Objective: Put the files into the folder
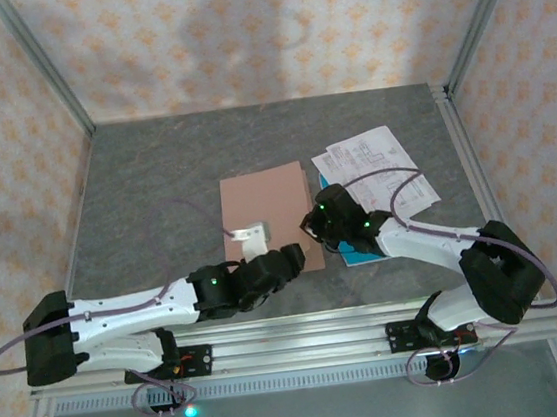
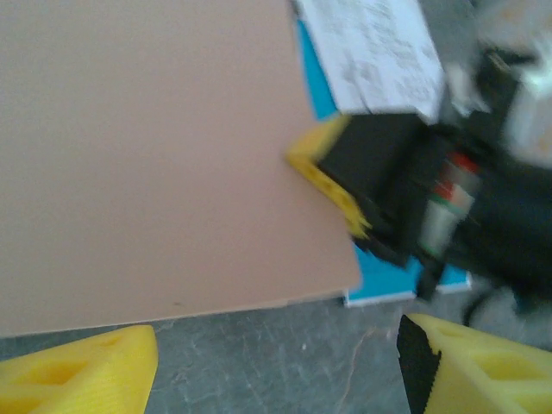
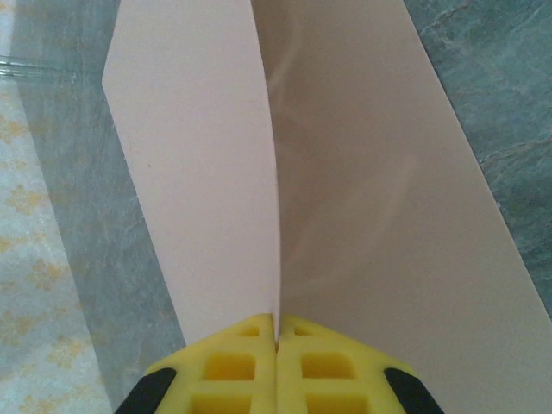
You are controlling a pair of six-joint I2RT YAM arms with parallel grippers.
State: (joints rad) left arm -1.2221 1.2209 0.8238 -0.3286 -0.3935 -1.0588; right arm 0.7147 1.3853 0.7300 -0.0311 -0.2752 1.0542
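Observation:
The pinkish-brown folder (image 1: 263, 202) lies flat in the middle of the grey table. My right gripper (image 1: 309, 230) is at its right near corner and is shut on the edge of the cover. In the right wrist view the yellow jaws (image 3: 276, 332) pinch that thin edge, and the cover (image 3: 198, 172) stands up from the lower leaf (image 3: 379, 198). My left gripper (image 2: 276, 371) hovers open over the near part of the folder with nothing between its fingers. The files lie right of the folder: white printed sheets (image 1: 374, 165) resting on a teal-blue sheet (image 2: 388, 280).
Metal frame posts (image 1: 52, 73) rise at the table's left and right back corners. A grooved rail (image 1: 304, 341) runs along the near edge, where both arm bases sit. Bare grey table (image 1: 155, 182) lies left of and behind the folder.

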